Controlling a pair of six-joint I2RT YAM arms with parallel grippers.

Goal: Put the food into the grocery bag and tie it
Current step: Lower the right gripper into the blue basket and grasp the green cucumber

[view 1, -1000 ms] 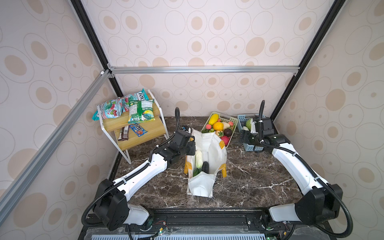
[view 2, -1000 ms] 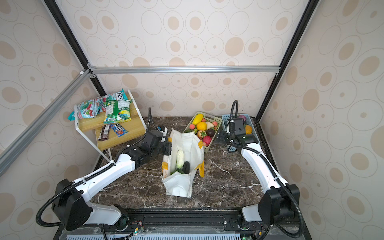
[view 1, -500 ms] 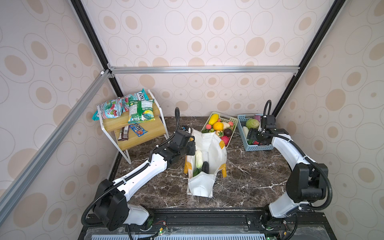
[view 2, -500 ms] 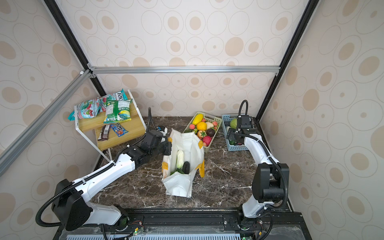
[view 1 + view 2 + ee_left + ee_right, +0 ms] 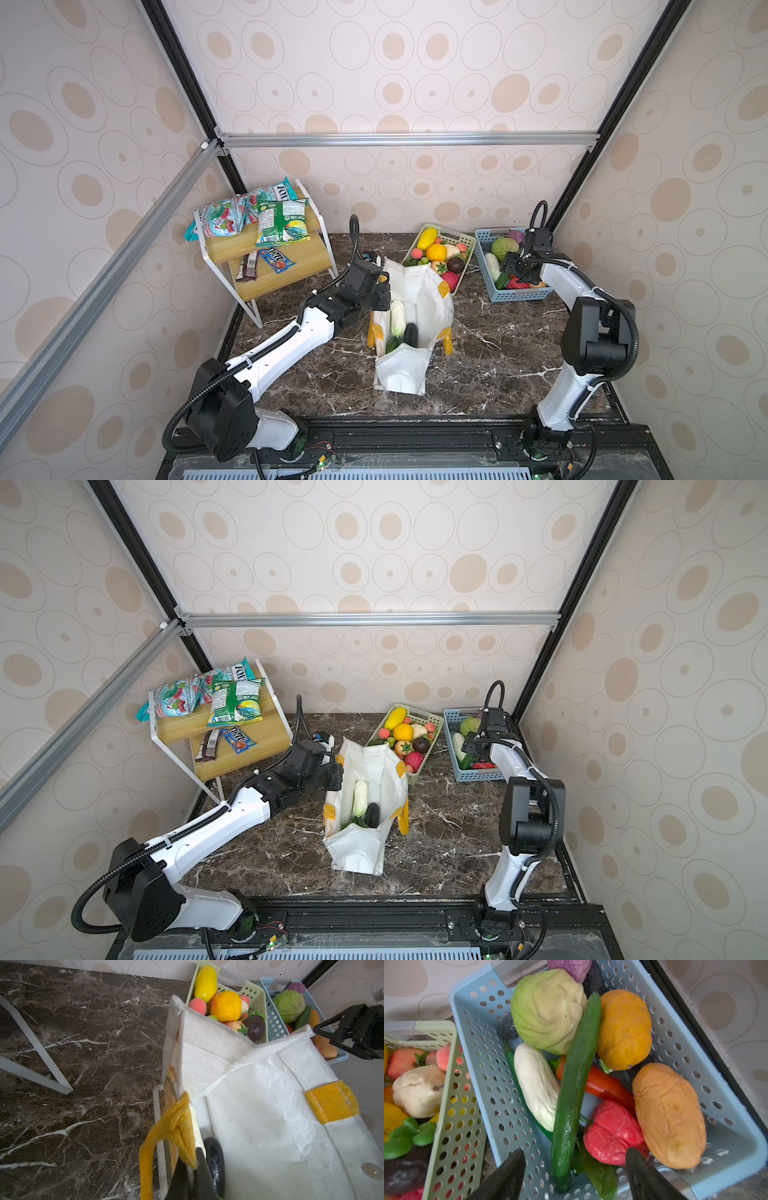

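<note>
While my left jaws are clenched on the grocery bag [image 5: 259, 1115], pinching its rim together with the yellow handle [image 5: 176, 1124] sewn there, my right jaws hang released, spread wide over the blue basket [image 5: 492, 1088].

Right side: the two fingertips [image 5: 508, 1176] flank the near end of a green cucumber [image 5: 575, 1088], with no contact that I can see. The cucumber's long axis runs straight away from my jaws, its far tip against the green cabbage [image 5: 548, 1009]. It lies tilted across a white vegetable [image 5: 537, 1084] and a long red chili [image 5: 606, 1086]. Just beside it are a crumpled red pepper [image 5: 610, 1134], a tan potato [image 5: 668, 1115] and a round orange fruit [image 5: 625, 1028]. The green basket [image 5: 452, 1105], full of fruit, sits just beside the blue one.

Left side: in both top views the bag [image 5: 432, 307] [image 5: 386, 779] stands mid-table [image 5: 478, 353], mouth open upward, white inside showing. Its long axis runs from the table's front back toward the green basket. I grip the left long rim near the far end. The other handle's patch [image 5: 332, 1101] sits on the opposite rim. Inside, toward the near end, a pale cabbage [image 5: 397, 318] and a dark eggplant [image 5: 411, 334] lie lengthwise along that axis, with a green piece [image 5: 392, 345] below them. Back left is a shelf [image 5: 299, 257] with snack packets [image 5: 282, 222].
</note>
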